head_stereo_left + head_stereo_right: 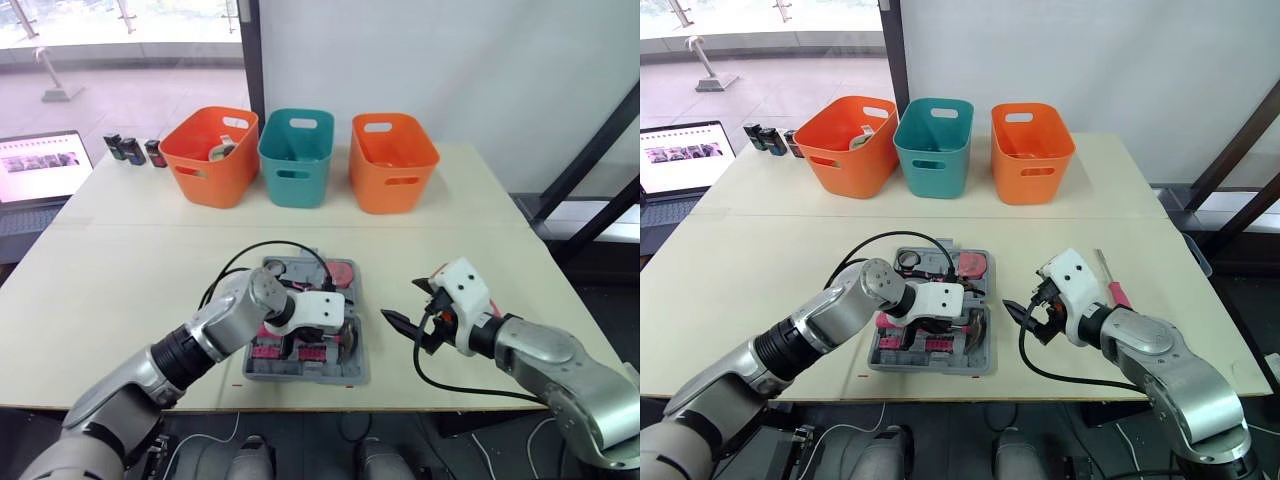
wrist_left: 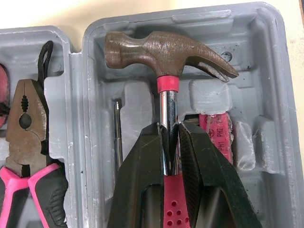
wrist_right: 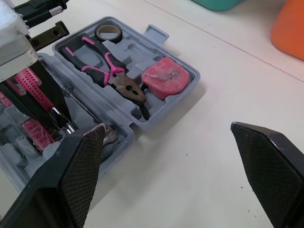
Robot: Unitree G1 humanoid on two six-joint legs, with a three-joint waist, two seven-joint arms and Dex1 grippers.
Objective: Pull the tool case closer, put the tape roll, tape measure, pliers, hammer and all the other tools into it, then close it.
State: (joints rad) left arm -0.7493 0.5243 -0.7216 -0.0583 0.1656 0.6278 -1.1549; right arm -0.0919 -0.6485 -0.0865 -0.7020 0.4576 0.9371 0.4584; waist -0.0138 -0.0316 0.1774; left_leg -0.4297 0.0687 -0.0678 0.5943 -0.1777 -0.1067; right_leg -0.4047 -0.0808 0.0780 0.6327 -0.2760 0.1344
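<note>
The grey tool case [image 1: 345,372] lies open at the table's front centre. Its far half holds the tape roll [image 3: 108,32], the pink-handled pliers [image 3: 109,71] and the red tape measure [image 3: 164,77]. My left gripper [image 2: 170,127] reaches into the near half and is shut on the metal shaft of the hammer [image 2: 166,50], just below its brown head, over the moulded recess. To the right of the case my right gripper [image 1: 402,300] hangs open above the bare table, with nothing between its fingers. A pink-handled screwdriver [image 1: 1110,277] lies on the table beyond my right wrist.
Along the back of the table stand an orange bin [image 1: 210,155], a teal bin [image 1: 296,155] and another orange bin [image 1: 392,160]. Small dark items [image 1: 133,150] and a laptop [image 1: 40,165] sit at the far left. A black cable [image 1: 270,250] loops over the case.
</note>
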